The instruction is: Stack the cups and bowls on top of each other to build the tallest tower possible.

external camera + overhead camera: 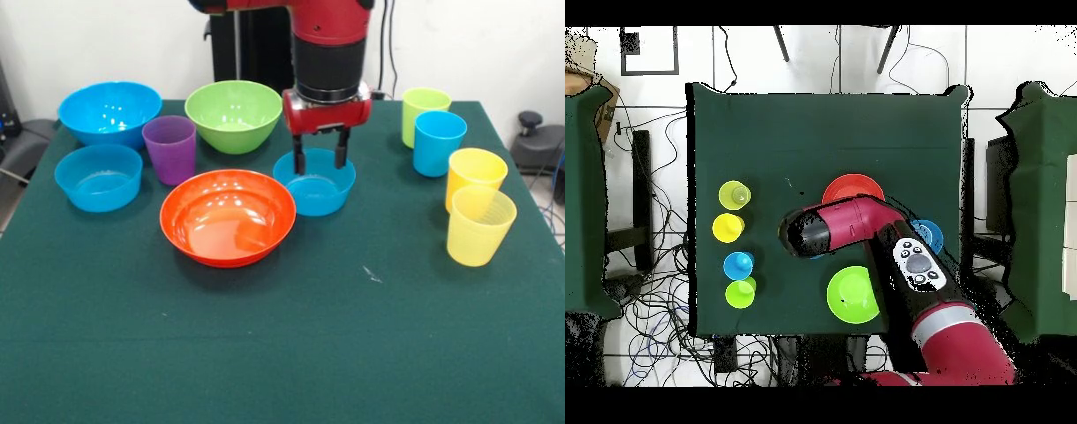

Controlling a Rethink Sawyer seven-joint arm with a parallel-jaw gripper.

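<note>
My gripper (320, 162) hangs open over a small blue bowl (314, 187) at mid-table, its fingers (300, 159) down at the bowl's far part and holding nothing. The wide orange bowl (228, 216) sits just left of it, but right of it in the overhead view (853, 188). The purple cup (169, 148), lime green bowl (234, 115), large blue bowl (110, 110) and another small blue bowl (99, 177) stand apart at the left. The lime green cup (425, 115), blue cup (439, 141) and two yellow cups (475, 181) (479, 225) stand at the right. Nothing is stacked.
The green-clothed table (282, 353) carries everything. In the overhead view the arm (855, 222) covers the gripper and the bowl beneath it. The cups stand in a column (735, 240) at that view's left.
</note>
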